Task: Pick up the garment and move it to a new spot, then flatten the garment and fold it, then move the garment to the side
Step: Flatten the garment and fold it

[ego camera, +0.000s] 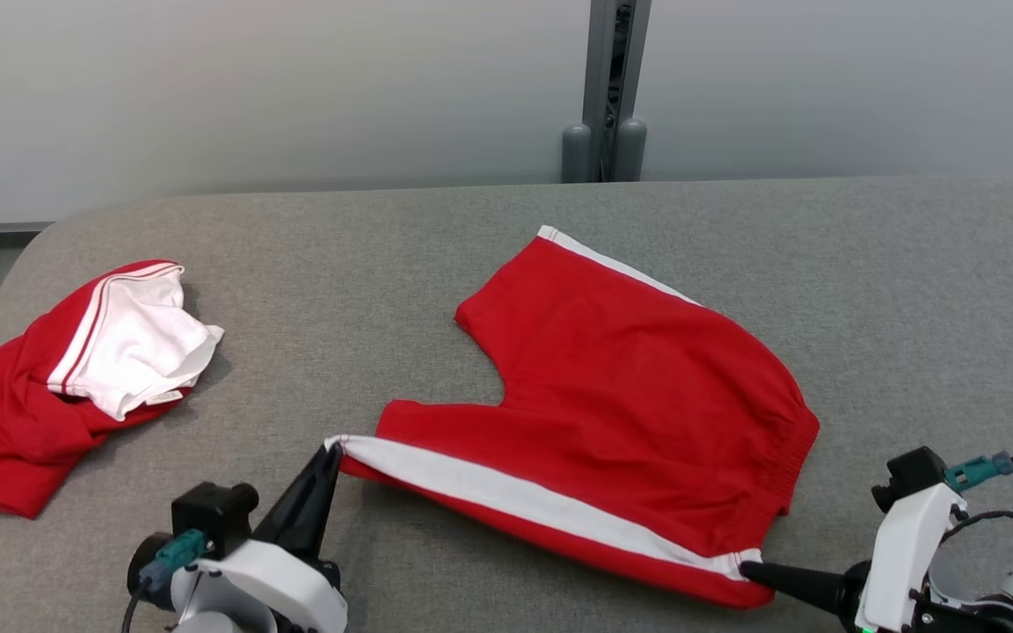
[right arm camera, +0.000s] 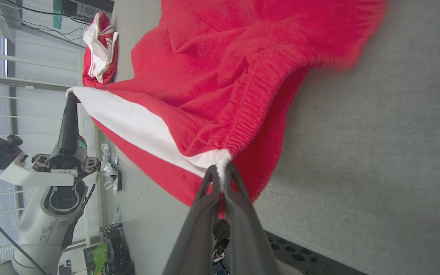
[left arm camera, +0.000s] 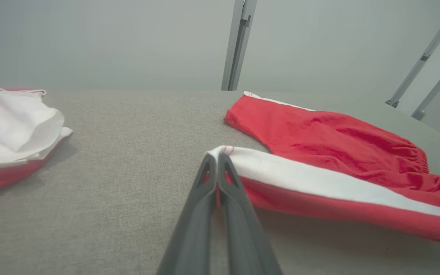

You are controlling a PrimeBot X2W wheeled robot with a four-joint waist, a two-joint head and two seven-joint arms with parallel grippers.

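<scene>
The garment [ego camera: 638,387] is a pair of red shorts with white side stripes, spread on the grey table [ego camera: 911,290]. My left gripper [ego camera: 332,450] is shut on the hem corner of the near white stripe; the left wrist view shows its fingertips pinching that corner of the garment [left arm camera: 319,152]. My right gripper [ego camera: 746,570] is shut on the waistband end of the same stripe, seen pinched in the right wrist view on the garment [right arm camera: 224,76]. The near edge is lifted and stretched between both grippers [left arm camera: 217,156] [right arm camera: 222,168].
A second crumpled red and white garment [ego camera: 76,369] lies at the table's left end. A grey post [ego camera: 605,88] stands behind the table's far edge. Bare table surface lies between the two garments and to the right of the shorts.
</scene>
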